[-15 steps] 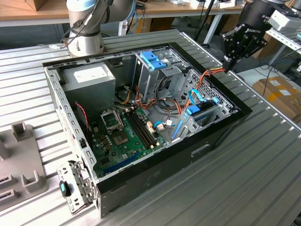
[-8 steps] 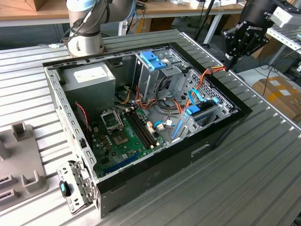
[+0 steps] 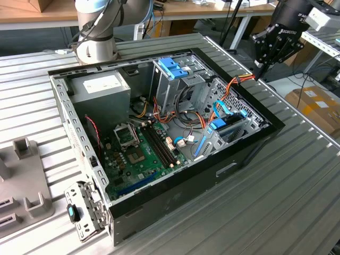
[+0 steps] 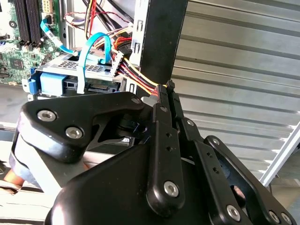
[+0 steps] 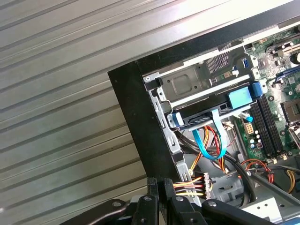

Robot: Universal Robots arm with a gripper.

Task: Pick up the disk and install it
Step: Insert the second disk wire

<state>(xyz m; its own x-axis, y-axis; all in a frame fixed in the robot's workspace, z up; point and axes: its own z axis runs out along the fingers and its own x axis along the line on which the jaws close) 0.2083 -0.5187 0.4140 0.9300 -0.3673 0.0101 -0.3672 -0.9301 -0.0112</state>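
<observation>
Gripper (image 3: 258, 70) over case (image 3: 175, 196) corner at exterior view's right, fingers (image 4: 165, 101) closed on orange/yellow wire bundle (image 5: 190, 186). Disk (image 5: 218, 112) already seated in drive bay inside case, blue rails on sides, blue ribbon cable (image 4: 96, 47) plugged in. 1 blue bracket (image 3: 173, 67) atop upper cage. Case sits on ribbed metal table (image 3: 297, 180).

In the second wrist view the gripper's (image 4: 164, 91) own black linkage hides most of the disk (image 4: 75, 75), while in the exterior view the picture's top edge cuts off the arm above the gripper (image 3: 260, 66).
</observation>
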